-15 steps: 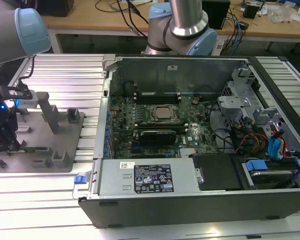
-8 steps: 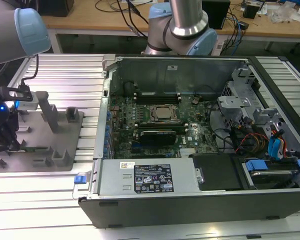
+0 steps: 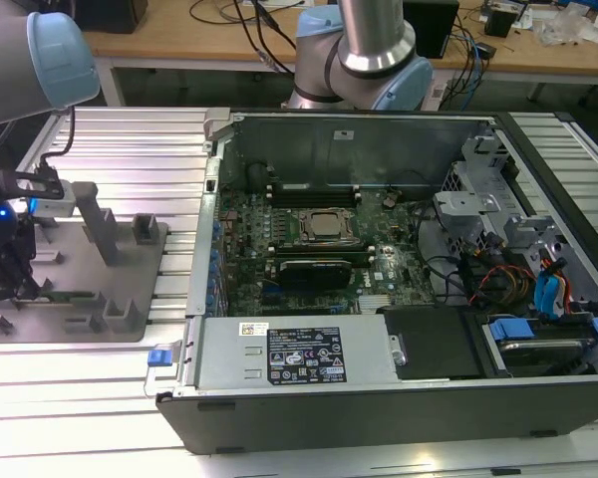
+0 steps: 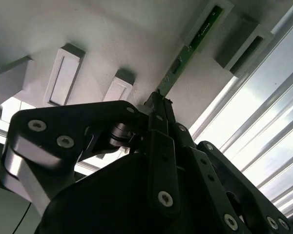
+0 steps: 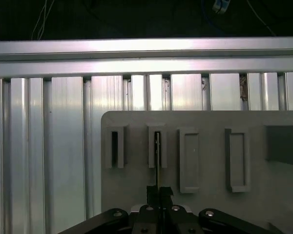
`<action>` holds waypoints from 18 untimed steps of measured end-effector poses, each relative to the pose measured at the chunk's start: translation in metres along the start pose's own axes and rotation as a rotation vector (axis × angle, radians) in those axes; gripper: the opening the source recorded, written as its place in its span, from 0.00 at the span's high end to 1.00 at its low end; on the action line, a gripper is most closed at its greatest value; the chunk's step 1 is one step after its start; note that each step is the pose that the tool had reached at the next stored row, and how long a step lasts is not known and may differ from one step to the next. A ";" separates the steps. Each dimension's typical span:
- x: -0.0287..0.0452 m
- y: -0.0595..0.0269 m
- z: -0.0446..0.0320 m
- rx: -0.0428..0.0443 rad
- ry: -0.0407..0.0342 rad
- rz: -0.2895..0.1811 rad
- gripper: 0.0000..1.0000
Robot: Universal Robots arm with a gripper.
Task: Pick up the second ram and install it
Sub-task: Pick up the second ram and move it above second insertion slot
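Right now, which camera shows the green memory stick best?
The second wrist view: the second ram shows its green face, standing in the grey fixture, its end in the gripper. The first wrist view shows it edge-on; the exterior view, a thin sliver by the gripper.

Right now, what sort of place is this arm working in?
Probably a robotics lab's PC-assembly cell: an open computer case with its motherboard exposed lies on a slotted aluminium table, a grey fixture plate sits beside it, and a cable-strewn workbench stands behind.
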State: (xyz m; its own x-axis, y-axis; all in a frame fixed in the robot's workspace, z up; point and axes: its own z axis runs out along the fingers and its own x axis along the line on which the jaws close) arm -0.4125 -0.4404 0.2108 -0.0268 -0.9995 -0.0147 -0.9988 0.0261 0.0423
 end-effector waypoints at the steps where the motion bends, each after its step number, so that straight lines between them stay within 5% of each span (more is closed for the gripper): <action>1: 0.0000 0.0000 0.0000 0.0000 0.0000 0.000 0.91; 7: 0.0000 0.0001 -0.0024 0.0000 0.0000 0.000 0.91; 18: -0.0007 0.0014 -0.0335 0.0000 0.0000 0.000 0.91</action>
State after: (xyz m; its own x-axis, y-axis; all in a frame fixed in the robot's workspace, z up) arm -0.4125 -0.4403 0.2443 -0.0267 -0.9995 -0.0147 -0.9988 0.0260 0.0423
